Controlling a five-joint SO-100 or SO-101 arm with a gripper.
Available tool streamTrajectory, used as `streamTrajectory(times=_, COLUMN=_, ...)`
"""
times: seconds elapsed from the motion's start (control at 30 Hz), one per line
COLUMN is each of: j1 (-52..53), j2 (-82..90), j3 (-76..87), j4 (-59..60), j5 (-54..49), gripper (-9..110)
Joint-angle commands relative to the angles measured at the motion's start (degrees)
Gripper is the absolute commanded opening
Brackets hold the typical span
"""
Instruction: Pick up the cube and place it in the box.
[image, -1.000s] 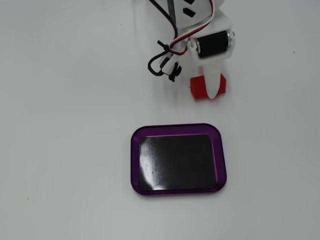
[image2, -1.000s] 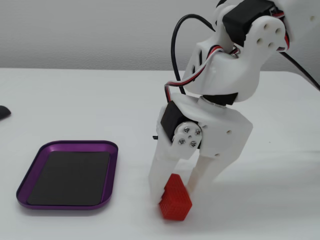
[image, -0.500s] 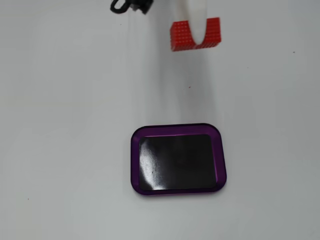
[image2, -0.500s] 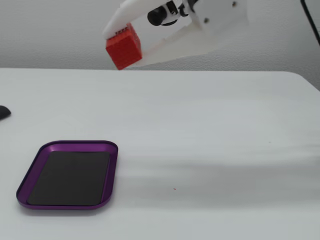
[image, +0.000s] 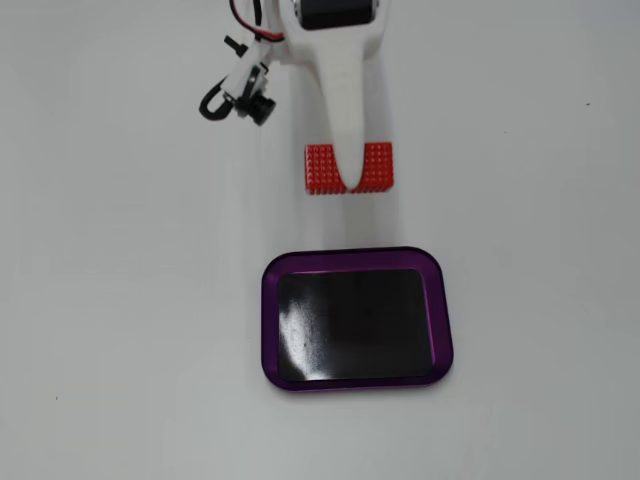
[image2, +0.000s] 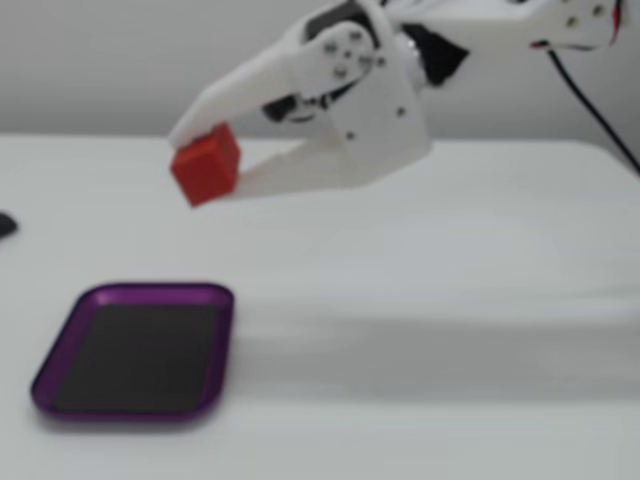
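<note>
The red cube (image: 377, 167), a small bumpy block, is held in my white gripper (image: 349, 178). In a fixed view from the side the cube (image2: 207, 164) hangs well above the table, pinched between the two fingers of the gripper (image2: 205, 160). The box (image: 355, 318), a purple-rimmed tray with a shiny black bottom, lies on the white table just below the gripper in the picture from above. In the side view the box (image2: 135, 352) lies low at the left, empty, with the cube above and a little to the right of it.
A small black wrist camera with cables (image: 245, 95) hangs at the arm's left side in the view from above. A dark object (image2: 5, 225) shows at the left edge of the side view. A black cable (image2: 595, 110) runs down at the right.
</note>
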Motion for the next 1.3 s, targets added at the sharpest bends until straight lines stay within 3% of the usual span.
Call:
streamTrajectory(times=0.0, j1=0.3, j2=-7.1, j3=-6.4, j4=-1.5, j5=0.2, gripper=0)
streamTrajectory(times=0.4, j1=-0.1, j2=-26.1, j3=-17.8, j4=-0.9, j5=0.2, gripper=0)
streamTrajectory(times=0.63, j1=-0.3, j2=-26.4, j3=-17.5, j4=-0.9, j5=-0.2, gripper=1)
streamTrajectory(times=0.77, j1=-0.4, j2=-26.4, j3=-17.3, j4=-0.6, j5=-0.2, gripper=8)
streamTrajectory(times=1.1, j1=0.0, j2=-25.8, j3=-18.5, j4=6.8, j5=-0.4, gripper=13)
streamTrajectory(times=1.27, j1=-0.6, j2=-17.6, j3=-18.3, j4=11.6, j5=-0.3, gripper=13)
